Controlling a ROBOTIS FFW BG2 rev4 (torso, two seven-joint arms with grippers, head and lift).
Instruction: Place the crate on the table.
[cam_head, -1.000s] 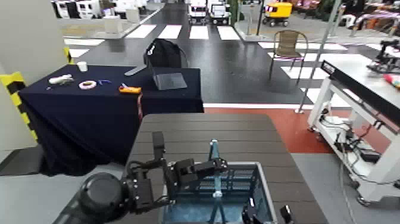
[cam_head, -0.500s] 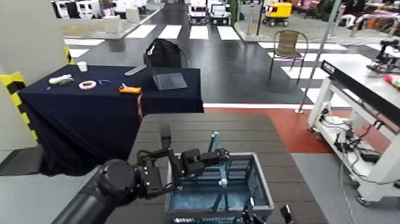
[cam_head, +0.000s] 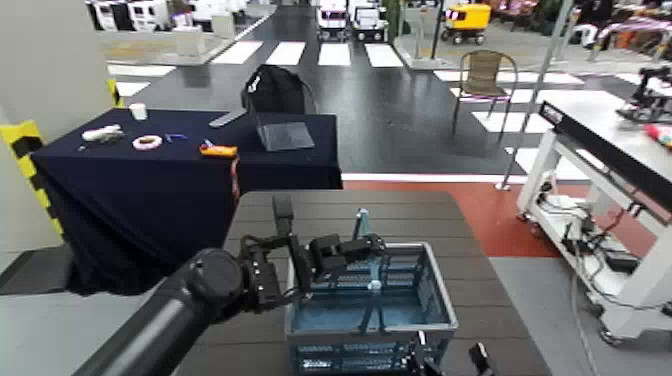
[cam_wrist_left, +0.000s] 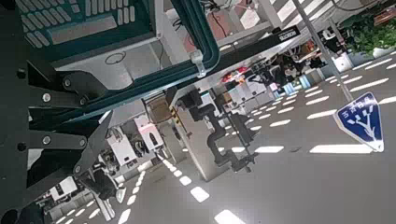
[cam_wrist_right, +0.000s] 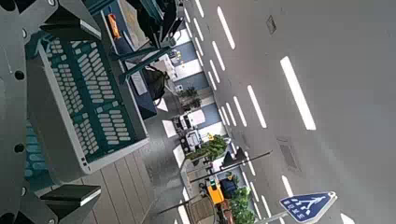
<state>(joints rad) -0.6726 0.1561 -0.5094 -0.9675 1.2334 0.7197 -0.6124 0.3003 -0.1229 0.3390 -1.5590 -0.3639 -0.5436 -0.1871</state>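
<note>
Blue-grey crate (cam_head: 440, 300) over near half of brown slatted table (cam_head: 350, 215), between side edges; my left gripper (cam_head: 375, 243) shut on its teal handle (cam_head: 374, 285); my right gripper (cam_head: 450, 358) by crate's near right corner, hold unclear

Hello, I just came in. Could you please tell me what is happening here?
A robot is handling a blue-grey plastic basket over the dark slatted table. Its left gripper is shut on the basket's teal handle. Its right gripper is low, by the basket's near right corner. The basket looks almost placed, though I cannot tell if it fully rests.
</note>
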